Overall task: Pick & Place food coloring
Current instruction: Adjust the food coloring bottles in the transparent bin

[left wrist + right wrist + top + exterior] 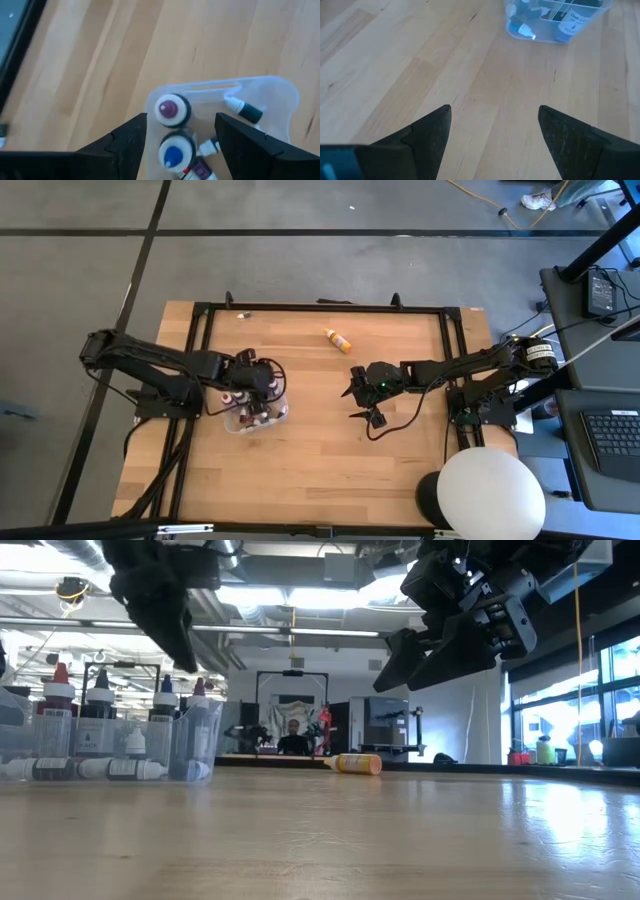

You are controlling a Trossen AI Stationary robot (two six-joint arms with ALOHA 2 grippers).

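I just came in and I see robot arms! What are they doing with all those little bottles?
They are gathering tiny food coloring bottles into a clear plastic tray. The left gripper hangs right above the tray with its jaws apart and nothing between them; in its wrist view you can see bottles standing and lying in the tray below. The right gripper hangs over bare table in the middle, jaws wide open and empty. One yellow bottle lies on its side on the table, toward the far edge, outside the tray.

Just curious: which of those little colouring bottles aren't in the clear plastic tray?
The small yellow-orange dropper bottle, lying alone on its side on the wood, and a tiny white one near the far edge; the rest sit in the tray.
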